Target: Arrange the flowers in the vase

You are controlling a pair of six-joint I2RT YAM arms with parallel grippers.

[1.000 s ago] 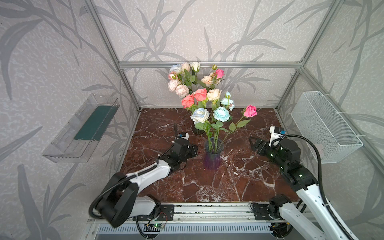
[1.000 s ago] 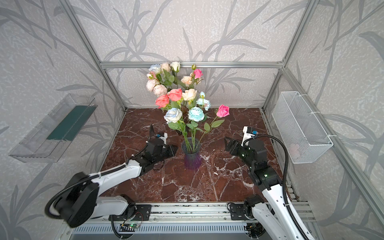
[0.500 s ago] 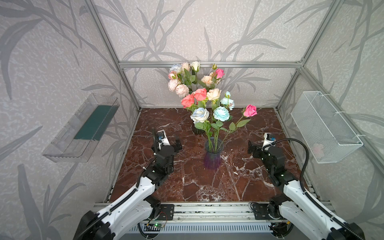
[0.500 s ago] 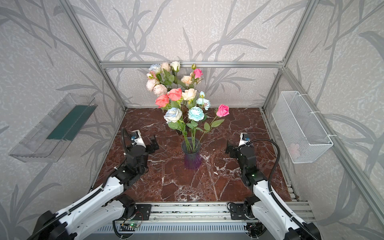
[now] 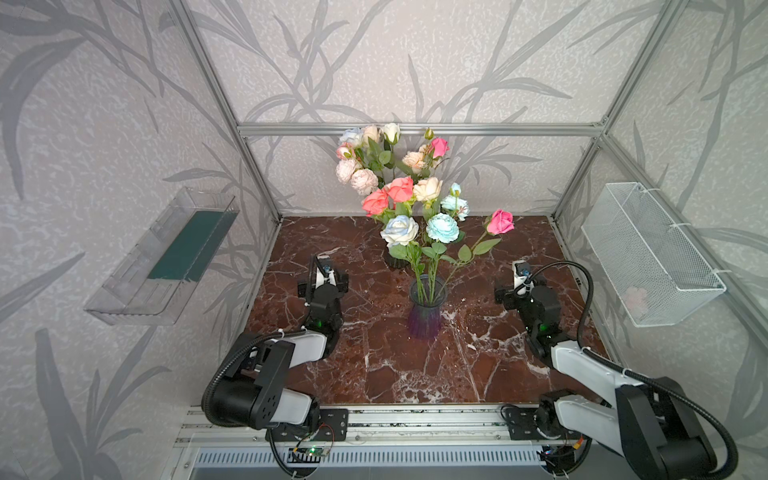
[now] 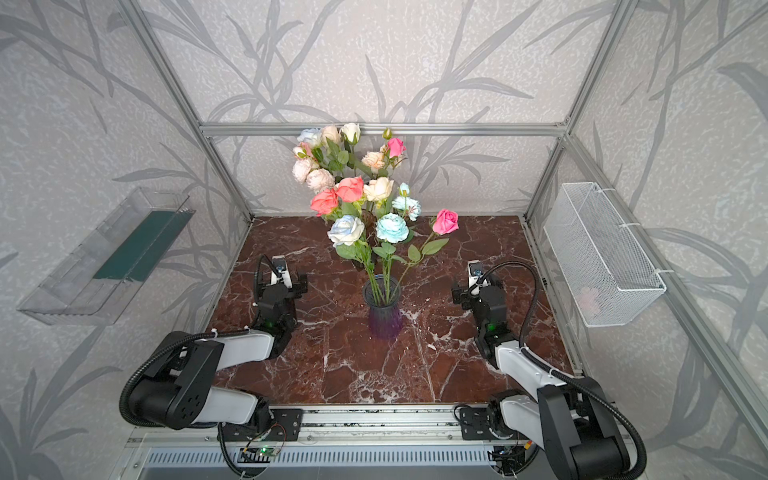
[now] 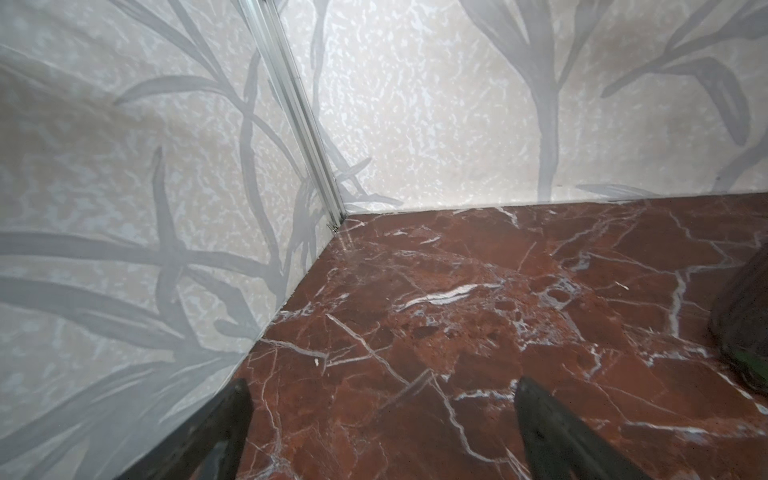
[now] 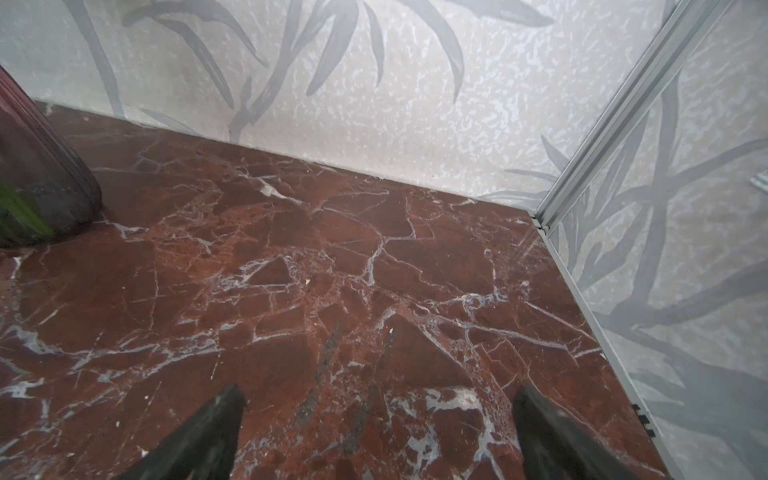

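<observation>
- Red-brown marble tabletop (image 5: 374,365) carries a ribbed purple glass vase (image 5: 424,316).
- Long-stemmed artificial flowers (image 5: 442,227) stand in that vase (more behind it).
- Black left gripper (image 7: 380,395) and black right gripper (image 8: 376,399) flank the vase, jaws apart, empty.

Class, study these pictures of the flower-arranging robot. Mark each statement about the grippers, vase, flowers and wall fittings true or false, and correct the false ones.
1. The left gripper and the right gripper are both open and empty. True.
2. The purple vase lies on its side. False: it stands upright between the two arms, with stems in it.
3. The pink rose in that vase leans toward the right arm's side. True.
4. The wire basket hangs on the left wall. False: it hangs on the right wall; a clear tray hangs on the left.
</observation>
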